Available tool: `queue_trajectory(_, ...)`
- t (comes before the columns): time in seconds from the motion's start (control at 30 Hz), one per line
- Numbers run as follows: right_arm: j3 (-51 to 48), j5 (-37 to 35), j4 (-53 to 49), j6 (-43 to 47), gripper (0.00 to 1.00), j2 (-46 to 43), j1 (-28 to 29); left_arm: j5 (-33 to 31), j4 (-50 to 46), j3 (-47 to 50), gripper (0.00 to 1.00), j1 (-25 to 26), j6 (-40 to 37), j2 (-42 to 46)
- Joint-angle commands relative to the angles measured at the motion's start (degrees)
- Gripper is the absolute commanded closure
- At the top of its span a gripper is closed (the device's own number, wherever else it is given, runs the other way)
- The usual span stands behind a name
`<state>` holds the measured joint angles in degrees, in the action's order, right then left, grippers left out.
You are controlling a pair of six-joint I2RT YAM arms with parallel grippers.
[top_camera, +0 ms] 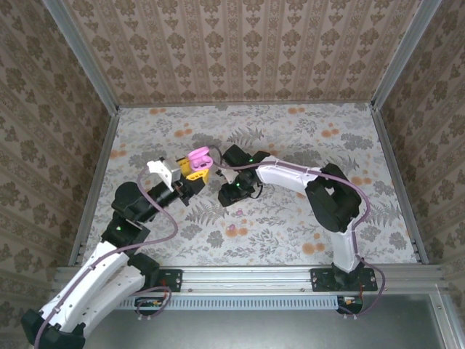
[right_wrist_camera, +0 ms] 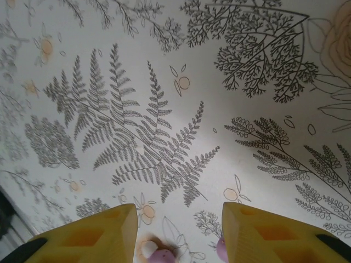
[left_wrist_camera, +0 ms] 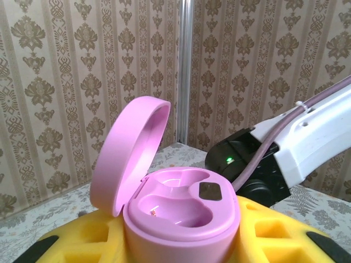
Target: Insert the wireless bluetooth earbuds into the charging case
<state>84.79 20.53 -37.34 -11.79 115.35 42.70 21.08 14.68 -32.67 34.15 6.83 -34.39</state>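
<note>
The pink charging case [left_wrist_camera: 181, 205] stands upright with its lid [left_wrist_camera: 129, 153] swung open to the left and both wells empty. My left gripper [left_wrist_camera: 181, 238] is shut on its base, with yellow fingers [left_wrist_camera: 274, 230] on either side. From above, the case [top_camera: 200, 155] is held over the cloth left of centre. My right gripper [top_camera: 234, 193] points down at the cloth just right of it. Its jaws [right_wrist_camera: 178, 208] stand open above two pink earbuds. One earbud [right_wrist_camera: 159, 254] with a white tip lies between the fingers, the other earbud [right_wrist_camera: 221, 249] against the right finger.
The flowered cloth [top_camera: 290, 218] covers the table, walled by patterned panels [top_camera: 240, 51] at the back and sides. My right arm's wrist and cable [left_wrist_camera: 258, 164] hang close behind the case. A metal rail [top_camera: 254, 278] runs along the near edge.
</note>
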Motion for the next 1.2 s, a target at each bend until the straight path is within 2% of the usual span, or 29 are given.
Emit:
queue_trajectory(0.0, 3.2, -0.7, -7.2, 7.5, 0.54, 2.7, 0.4, -0.9, -1.3, -2.6, 0.72, 0.5, -1.5, 1.1)
queue_trajectory(0.2, 4.4, 3.1, -9.0, 9.1, 0.54, 4.9, 0.4, -0.7, -1.5, -2.9, 0.72, 0.5, -1.6, 0.5)
queue_trajectory(0.97, 1.8, 0.8, -13.6, 10.5, 0.54, 2.2, 0.3, 0.4, -1.8, -4.0, 0.71, 0.7, -0.9, -1.5)
queue_trajectory(1.17, 1.7, -1.7, -14.3, 9.4, 0.55, 1.7, 0.5, 0.3, -1.8, -4.0, 0.71, 0.7, -0.9, -1.7)
